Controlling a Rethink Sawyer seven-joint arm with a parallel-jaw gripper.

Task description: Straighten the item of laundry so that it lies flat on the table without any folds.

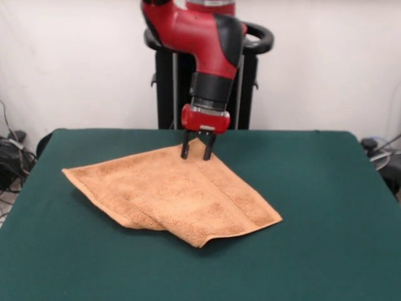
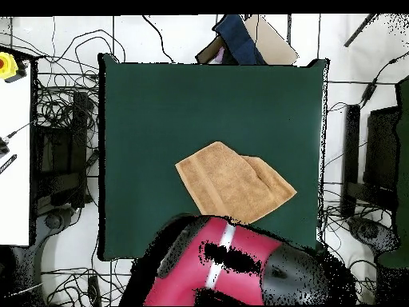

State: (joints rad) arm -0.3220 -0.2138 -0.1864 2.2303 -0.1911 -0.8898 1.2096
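**Inspector A:** Towel [image 1: 172, 191] location, front view?

**Inspector B:** On the table [image 1: 326, 207], a little left of centre. One corner points to 9 o'clock, one to 3 o'clock near the front, and a third peaks at 12 o'clock, directly under the arm [image 1: 200, 37].

**Inspector A:** Is it flat?

**Inspector B:** No. The near edge is doubled, with a layer showing beneath it at 6 o'clock, and a ridge runs diagonally from the peak toward the 3 o'clock corner. A woven band follows that right-hand edge.

**Inspector A:** End effector [image 1: 198, 149]?

**Inspector B:** Tilted, pointing down at the towel's 12 o'clock corner. Its two dark fingers [image 1: 186, 149] straddle the raised tip of cloth, one on each side. The corner stands up between them, but I record it as open, not clamped on the towel.

**Inspector A:** Overhead view?

**Inspector B:** The towel [image 2: 233, 188] sits slightly below the centre of the table [image 2: 160, 112], toward 5 o'clock. Its outline is irregular, with an overlapped flap at the 2 o'clock side. The arm [image 2: 232, 268] covers the table's 6 o'clock edge and hides the towel's lowest corner; the end effector cannot be seen from here.

**Inspector A:** Surroundings?

**Inspector B:** Cables [image 2: 64, 88] lie on the floor at 9 o'clock in the overhead view. The black pedestal [image 1: 166, 88] stands behind the table in the front view.
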